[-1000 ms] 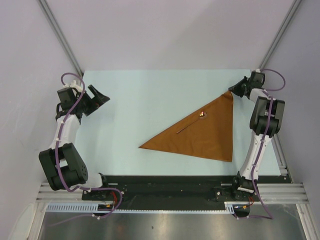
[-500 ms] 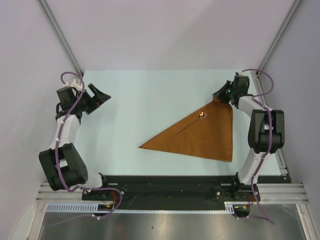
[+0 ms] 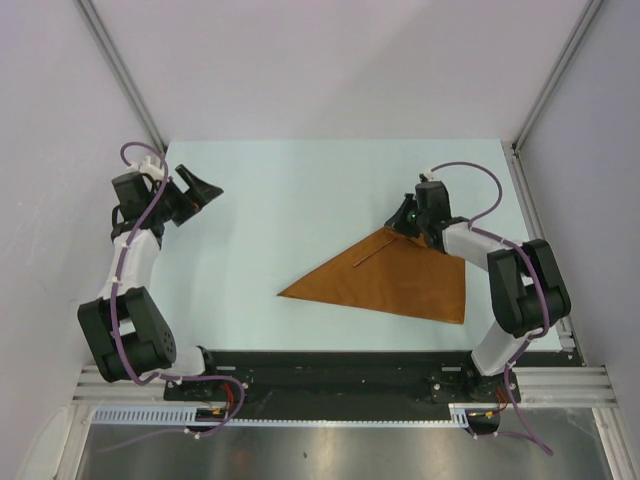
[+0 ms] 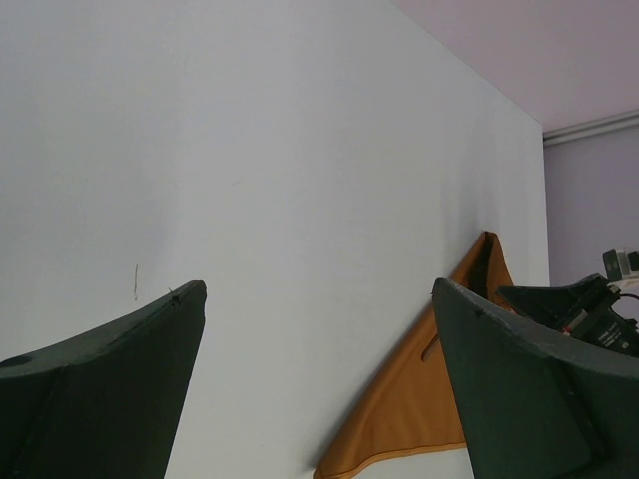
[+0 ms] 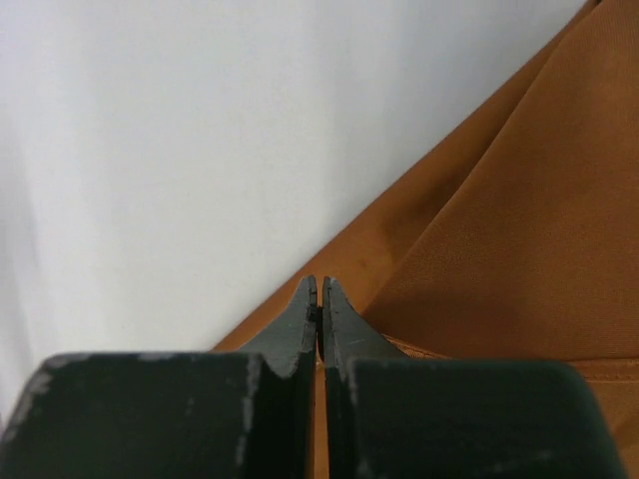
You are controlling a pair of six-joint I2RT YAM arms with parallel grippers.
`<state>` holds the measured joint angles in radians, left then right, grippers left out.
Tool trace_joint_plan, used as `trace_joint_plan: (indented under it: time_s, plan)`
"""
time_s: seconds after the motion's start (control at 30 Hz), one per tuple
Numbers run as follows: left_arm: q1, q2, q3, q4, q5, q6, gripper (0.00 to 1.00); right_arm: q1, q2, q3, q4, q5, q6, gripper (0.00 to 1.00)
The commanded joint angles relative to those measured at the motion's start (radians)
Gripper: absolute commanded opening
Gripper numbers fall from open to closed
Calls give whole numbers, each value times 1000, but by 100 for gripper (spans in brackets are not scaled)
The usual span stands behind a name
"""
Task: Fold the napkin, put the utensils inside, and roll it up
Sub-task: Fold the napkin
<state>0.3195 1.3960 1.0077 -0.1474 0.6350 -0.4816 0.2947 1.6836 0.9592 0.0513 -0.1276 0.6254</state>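
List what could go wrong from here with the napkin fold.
1. The right gripper pinches the napkin only at its fingertips, so the corner could slip free.
2. Of the spoon, only the handle shows beside the fold. Dragged cloth might shove it askew.
3. The left gripper hangs open far away, so nothing pins the napkin and it may slide.
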Motion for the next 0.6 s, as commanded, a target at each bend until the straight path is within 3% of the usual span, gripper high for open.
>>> trace_joint_plan:
  time_s: [0.0, 0.3, 0.57]
  plan:
    - [4, -32, -8, 39, 32, -17, 100, 38, -25, -13, 58, 42, 34, 0]
    - [6, -32, -8, 35, 29, -14, 100, 141, 45, -4, 71, 39, 80, 0]
    - [1, -23, -9, 34, 31, -15, 100, 161, 79, 1, 71, 34, 80, 0]
